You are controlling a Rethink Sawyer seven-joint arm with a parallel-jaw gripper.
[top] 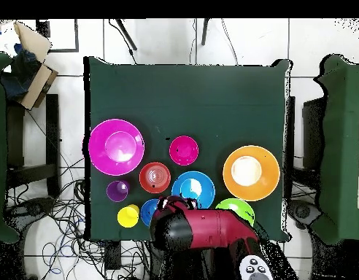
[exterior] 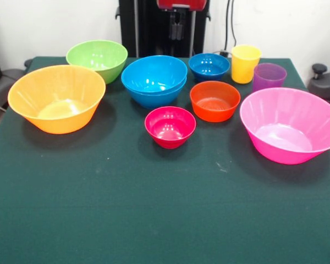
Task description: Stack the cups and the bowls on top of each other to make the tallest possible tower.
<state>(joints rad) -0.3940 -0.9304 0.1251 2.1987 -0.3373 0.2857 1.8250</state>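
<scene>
From the front view we see the gripper [exterior: 177, 27] hanging at the far edge of the green-covered table [exterior: 154, 220], above the surface and holding nothing; its fingers are closed. Nothing touches it. The light blue bowls [exterior: 154, 80], two nested one in the other, sit just below and in front of it, near the middle of the far edge. The dark blue bowl [exterior: 209, 66] lies just beside them toward the far right corner, followed by the yellow cup [exterior: 245, 63] and the purple cup [exterior: 268, 77], both upright. The green bowl [exterior: 97, 59] sits toward the far left corner, and the large orange bowl [exterior: 56, 98] by the left edge. The large pink bowl [exterior: 291, 131] rests at the right edge. The orange-red bowl [exterior: 214, 100] and the crimson bowl [exterior: 170, 126] stand nearer the middle, apart from each other.

From the overhead view we see the red arm [top: 204, 230] reaching over the table's bottom edge, covering part of the dark blue bowl [top: 149, 211] and the green bowl [top: 239, 210]; the gripper itself is hidden beneath it. The light blue bowls [top: 194, 188] lie just above the arm's end. The pink bowl [top: 116, 146] is toward the left edge and the orange bowl [top: 250, 173] toward the right edge.
</scene>
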